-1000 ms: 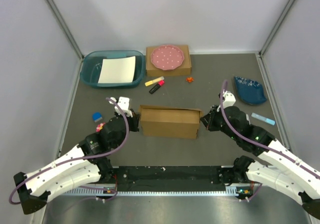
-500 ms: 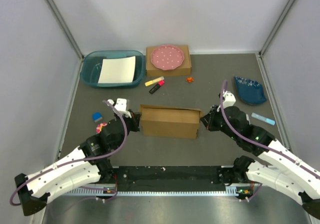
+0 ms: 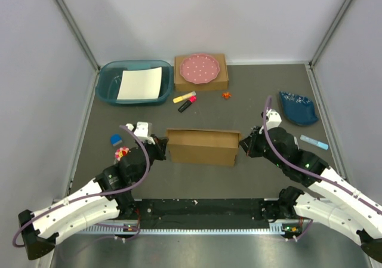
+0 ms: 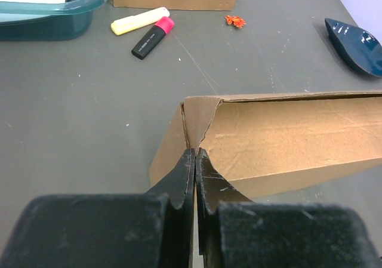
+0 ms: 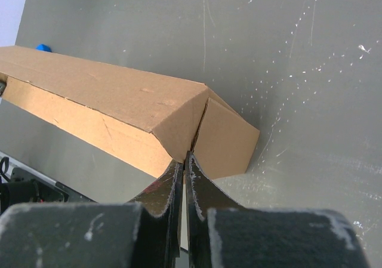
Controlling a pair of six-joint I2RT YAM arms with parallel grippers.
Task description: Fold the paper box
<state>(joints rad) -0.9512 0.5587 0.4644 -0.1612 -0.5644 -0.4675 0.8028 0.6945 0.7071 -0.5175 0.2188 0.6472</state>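
The paper box (image 3: pixel 203 147) is a long brown cardboard shape standing on the table's middle, its top edge open toward the back. My left gripper (image 3: pixel 162 147) is shut, tips against the box's left end. In the left wrist view the closed tips (image 4: pixel 195 151) meet the corner seam of the box (image 4: pixel 286 136), with nothing seen between them. My right gripper (image 3: pixel 242 144) is shut at the box's right end. In the right wrist view its tips (image 5: pixel 185 156) touch the slit where the end flap meets the box (image 5: pixel 107 101).
At the back stand a teal bin (image 3: pixel 107 83) with white paper (image 3: pixel 140 83) and a small brown box (image 3: pixel 218 80) bearing a pink plate (image 3: pixel 200 68). Two markers (image 3: pixel 186 100) and an orange scrap (image 3: pixel 227 95) lie behind the box. A blue dish (image 3: pixel 298 108) sits right, a blue piece (image 3: pixel 116 139) left.
My left gripper stayed shut and its arm moved slightly down. The box and the right arm stayed put.
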